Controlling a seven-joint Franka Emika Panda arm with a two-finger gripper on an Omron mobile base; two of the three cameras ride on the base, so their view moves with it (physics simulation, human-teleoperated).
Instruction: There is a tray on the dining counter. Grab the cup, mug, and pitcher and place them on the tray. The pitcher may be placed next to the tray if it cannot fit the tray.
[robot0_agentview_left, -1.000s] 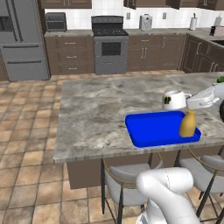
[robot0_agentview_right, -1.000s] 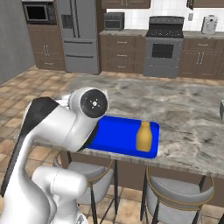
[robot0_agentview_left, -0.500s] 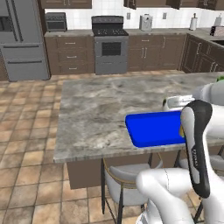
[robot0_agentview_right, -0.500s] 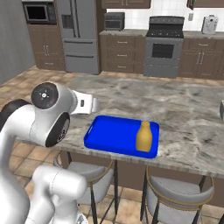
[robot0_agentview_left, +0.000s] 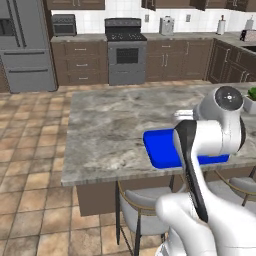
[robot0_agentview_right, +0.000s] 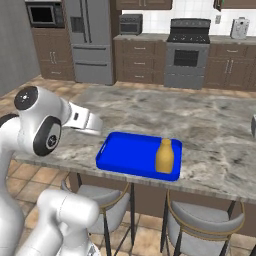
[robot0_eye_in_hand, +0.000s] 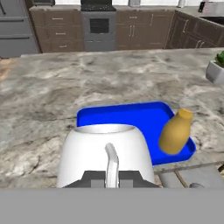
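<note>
Bright blue tray (robot0_agentview_right: 131, 154); yellow-orange pitcher (robot0_agentview_right: 164, 156); white mug (robot0_eye_in_hand: 105, 154); grey-beige marbled desk (robot0_agentview_right: 200, 125) over a dark brown base; white arm with dark joints; terracotta tiled floor (robot0_agentview_left: 30, 165); dark brown cabinets (robot0_agentview_left: 165, 60).

- The long dining counter (robot0_agentview_right: 210, 125) has a grey-beige marbled stone top and a dark brown base.
- A bright blue flat tray (robot0_agentview_right: 127, 152) with a low rim lies on the counter, near its front edge.
- A small white pot (robot0_eye_in_hand: 215, 72) with a green plant stands on the counter, well apart from the tray.
</note>
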